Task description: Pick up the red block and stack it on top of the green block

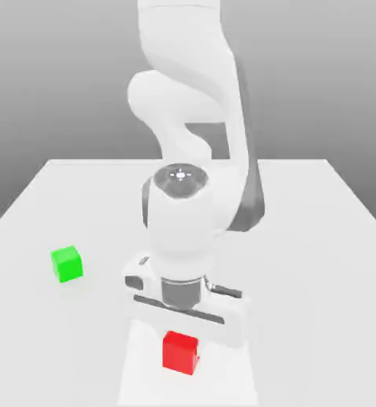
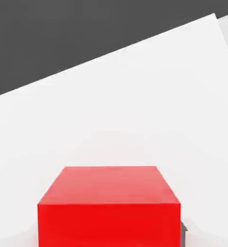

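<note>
Down low, the gripper (image 1: 180,350) is clamped on the red block (image 1: 180,351), which sits on the white table (image 1: 318,262) near its front edge; green block (image 1: 67,263) rests well apart toward the exterior view's left; white arm (image 1: 192,119) towers behind.

White matte table (image 1: 318,238), plain grey backdrop behind it, soft shadows on its surface
</note>
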### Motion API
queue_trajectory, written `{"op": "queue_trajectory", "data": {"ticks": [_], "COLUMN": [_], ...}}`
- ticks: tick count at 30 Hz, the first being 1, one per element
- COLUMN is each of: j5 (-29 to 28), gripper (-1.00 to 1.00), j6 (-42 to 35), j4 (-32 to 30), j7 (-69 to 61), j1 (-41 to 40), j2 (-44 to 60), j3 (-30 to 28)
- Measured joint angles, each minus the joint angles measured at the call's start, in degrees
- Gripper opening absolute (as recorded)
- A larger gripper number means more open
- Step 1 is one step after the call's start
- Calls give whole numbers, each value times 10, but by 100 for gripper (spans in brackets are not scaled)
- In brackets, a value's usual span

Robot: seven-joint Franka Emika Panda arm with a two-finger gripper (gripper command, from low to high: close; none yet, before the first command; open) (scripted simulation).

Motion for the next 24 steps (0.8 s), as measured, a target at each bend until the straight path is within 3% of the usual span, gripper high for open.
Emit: {"op": "queue_trajectory", "data": {"ticks": [4,14,20,24], "j5": [11,-76,-88,-69], "gripper": [-100,-100,-100,-100], "j6": [-64,-109,-125,-76], "j4": [-14,-118,-186,-196], "j7": [-6,153,226,226], "j1": [-9,-234,-365,-371], "j2": [-78,-231,-314,-275], "j3": [2,-104,-171,-194]}}
